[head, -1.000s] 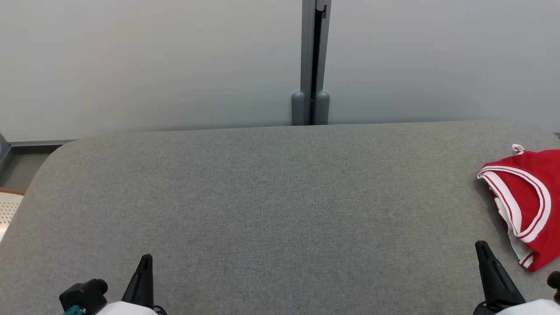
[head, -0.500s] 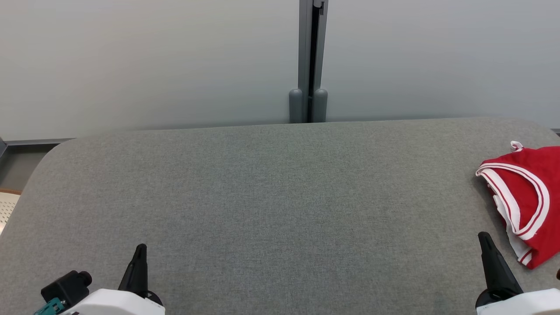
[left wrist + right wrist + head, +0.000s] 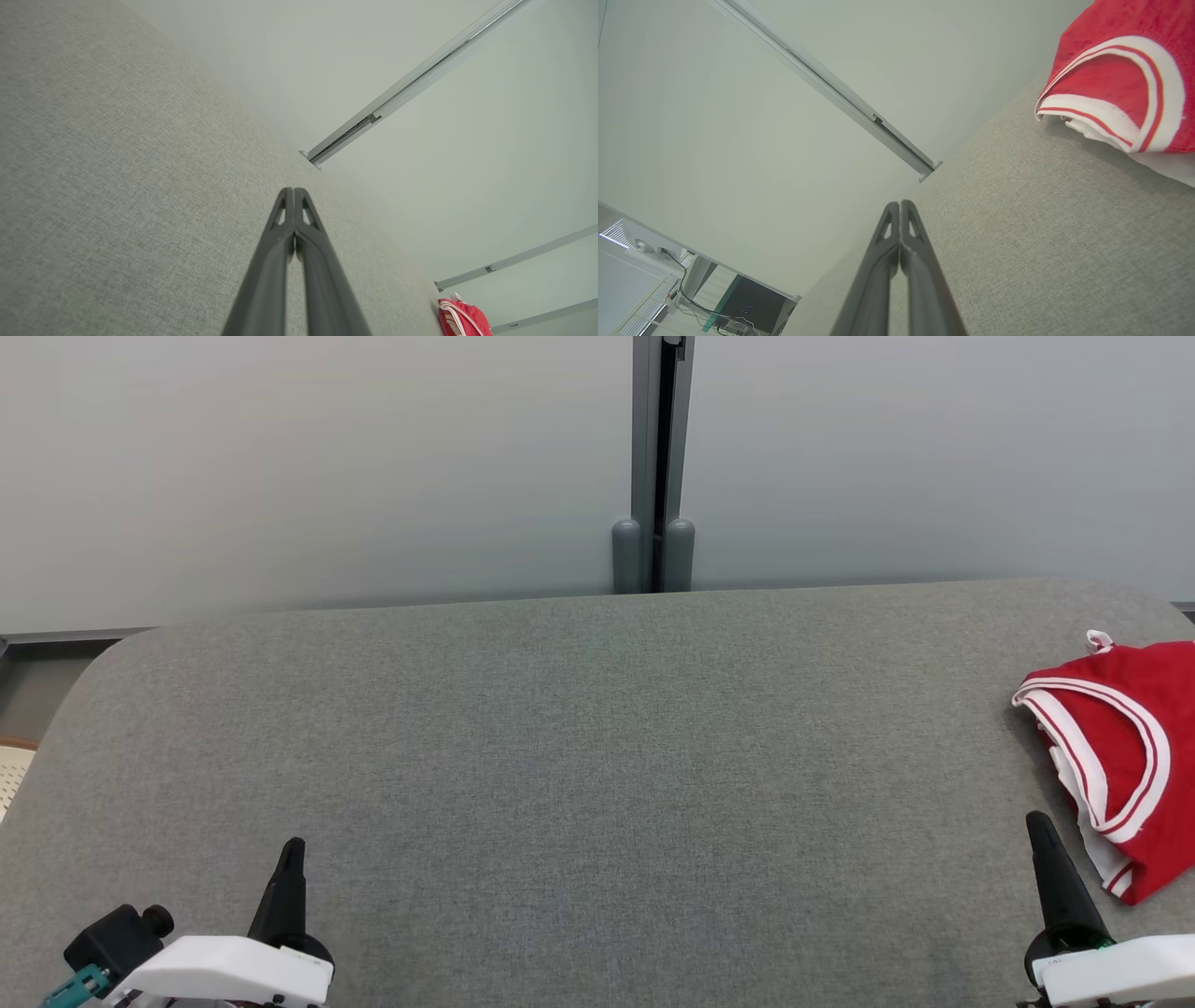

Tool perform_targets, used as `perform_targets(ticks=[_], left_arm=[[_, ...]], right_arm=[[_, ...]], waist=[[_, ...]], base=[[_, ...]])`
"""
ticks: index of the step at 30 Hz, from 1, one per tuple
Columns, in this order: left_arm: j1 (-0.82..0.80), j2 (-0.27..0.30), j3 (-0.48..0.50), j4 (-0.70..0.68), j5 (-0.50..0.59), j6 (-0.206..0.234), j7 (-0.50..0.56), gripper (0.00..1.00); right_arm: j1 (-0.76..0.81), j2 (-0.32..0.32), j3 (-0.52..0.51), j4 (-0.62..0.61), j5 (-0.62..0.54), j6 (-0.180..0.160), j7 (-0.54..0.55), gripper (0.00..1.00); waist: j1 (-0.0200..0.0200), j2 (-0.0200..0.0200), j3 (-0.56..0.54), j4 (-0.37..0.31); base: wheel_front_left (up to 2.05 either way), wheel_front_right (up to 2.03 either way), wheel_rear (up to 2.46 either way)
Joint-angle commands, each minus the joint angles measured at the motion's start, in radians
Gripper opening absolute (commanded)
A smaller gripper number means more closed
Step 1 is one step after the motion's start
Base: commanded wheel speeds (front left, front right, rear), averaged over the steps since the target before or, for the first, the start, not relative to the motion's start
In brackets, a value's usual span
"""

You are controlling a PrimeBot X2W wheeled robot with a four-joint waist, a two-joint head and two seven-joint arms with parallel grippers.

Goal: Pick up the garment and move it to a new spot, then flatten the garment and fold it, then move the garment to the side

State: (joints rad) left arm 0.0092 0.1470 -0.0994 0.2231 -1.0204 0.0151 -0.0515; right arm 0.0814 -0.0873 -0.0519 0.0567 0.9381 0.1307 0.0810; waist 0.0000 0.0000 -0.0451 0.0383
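The red garment (image 3: 1116,747) with white stripes lies bunched up at the right end of the grey counter (image 3: 597,756), partly cut off by the edge of the head view. The left jaws are pressed together with nothing in them, low over the near left part of the counter, well apart from the garment. The right jaws are pressed together too, empty, near the garment but not touching it.

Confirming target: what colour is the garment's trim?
Trim is white with a red stripe; clearest in right wrist view.
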Motion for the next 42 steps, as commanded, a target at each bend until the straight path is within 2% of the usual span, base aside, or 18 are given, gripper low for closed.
perform_targets(ticks=[1,42], left_arm=[[-0.039,0.003,0.018,-0.008,-0.033,-0.012,0.008,0.00],[-0.092,-0.056,0.139,0.010,-0.380,-0.097,0.104,0.00]], right_arm=[[-0.027,-0.004,-0.005,0.001,0.036,0.000,0.003,0.00],[-0.133,0.015,-0.033,0.116,0.437,0.000,0.016,0.00]], waist=[[0.0000,0.0000,0.001,-0.001],[0.0000,0.0000,0.026,-0.021]], base=[[0.00,0.00,0.00],[0.00,0.00,0.00]])
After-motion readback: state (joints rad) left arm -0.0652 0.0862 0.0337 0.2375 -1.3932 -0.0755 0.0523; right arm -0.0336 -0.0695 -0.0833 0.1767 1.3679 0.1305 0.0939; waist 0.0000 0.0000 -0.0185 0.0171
